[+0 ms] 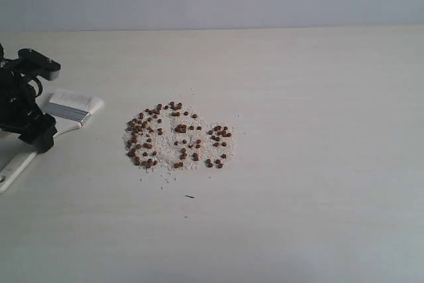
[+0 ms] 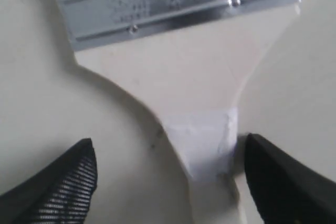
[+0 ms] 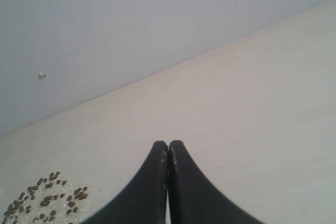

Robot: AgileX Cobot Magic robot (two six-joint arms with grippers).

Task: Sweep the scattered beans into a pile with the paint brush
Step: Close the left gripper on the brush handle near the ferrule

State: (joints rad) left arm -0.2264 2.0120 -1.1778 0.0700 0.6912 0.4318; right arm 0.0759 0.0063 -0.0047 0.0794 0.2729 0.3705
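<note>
Two grippers, neither holding anything: left gripper (image 2: 169, 144) stood open astride the brush (image 2: 173, 77) handle, right gripper (image 3: 168, 153) was shut and empty. Brush lay flat on the table (image 1: 318, 217), near the beans (image 1: 177, 136) on the left-arm side. Beans sat in one loose patch. Sweep looked still to be done, with the whole patch left.

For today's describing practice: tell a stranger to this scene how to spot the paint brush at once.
On the pale table, find the cluster of reddish-brown beans, then look across to the black left hand. The paint brush lies flat beneath it: the only thing with a silver band, white bristles and a cream handle.
</note>
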